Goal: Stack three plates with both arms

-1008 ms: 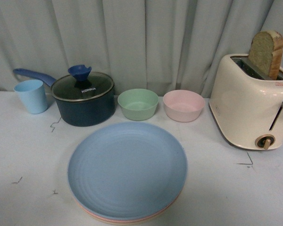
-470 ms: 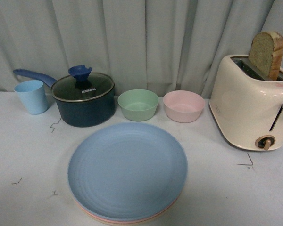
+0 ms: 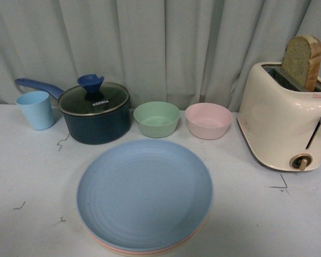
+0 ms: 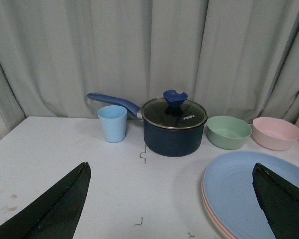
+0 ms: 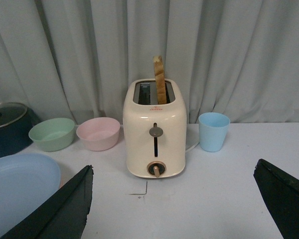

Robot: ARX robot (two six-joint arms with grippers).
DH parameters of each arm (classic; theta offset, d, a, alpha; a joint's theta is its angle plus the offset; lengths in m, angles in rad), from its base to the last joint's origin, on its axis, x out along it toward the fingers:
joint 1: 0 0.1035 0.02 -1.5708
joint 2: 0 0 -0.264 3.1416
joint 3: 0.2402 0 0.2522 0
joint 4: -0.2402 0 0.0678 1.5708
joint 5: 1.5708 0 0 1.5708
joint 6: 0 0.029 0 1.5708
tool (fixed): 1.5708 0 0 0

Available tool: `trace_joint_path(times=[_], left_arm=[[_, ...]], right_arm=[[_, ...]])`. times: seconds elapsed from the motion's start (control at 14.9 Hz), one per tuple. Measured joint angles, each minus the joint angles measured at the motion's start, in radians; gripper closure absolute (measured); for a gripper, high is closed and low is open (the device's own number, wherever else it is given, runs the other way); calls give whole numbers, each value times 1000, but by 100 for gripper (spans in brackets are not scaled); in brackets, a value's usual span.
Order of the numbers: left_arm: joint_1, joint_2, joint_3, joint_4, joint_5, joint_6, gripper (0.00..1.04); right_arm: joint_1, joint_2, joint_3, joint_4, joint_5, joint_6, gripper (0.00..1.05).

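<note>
The three plates sit stacked in the lower centre of the front view on the white table (image 3: 32, 176): the light blue plate (image 3: 144, 193) lies on top, and beneath it only thin rims of the pink plate and, lowest, the cream plate peek out along the near edge. Behind the stack, across the middle of the frame, stand a dark blue saucepan (image 3: 96, 120) with a glass lid and blue knob, its handle reaching toward the upper left, a light blue cup (image 3: 36, 109) just left of it, then a green bowl (image 3: 157, 118) and a pink bowl (image 3: 208, 120) side by side, close but apart from the plates' far rim. At the right a cream toaster (image 3: 283, 123) holds a slice of bread (image 3: 302, 61) standing up out of its slot. A grey curtain (image 3: 160, 48) fills the background. No arm shows in the front view. In the left wrist view the left pincer (image 4: 172, 199) shows two black fingertips at the lower corners, spread wide with nothing between them, one tip overlapping the stack's edge in the frame. In the right wrist view the right pincer (image 5: 174, 204) is likewise spread wide and holds nothing; the toaster stands ahead of it, with a second light blue cup (image 5: 214, 131) to its right.
</note>
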Motion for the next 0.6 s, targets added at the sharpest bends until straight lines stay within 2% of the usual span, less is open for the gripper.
trace_joint_path(times=[0.6], left_arm=[[0, 0, 0, 0, 0, 0, 7]], right_arm=[[0, 0, 0, 0, 0, 0, 6]])
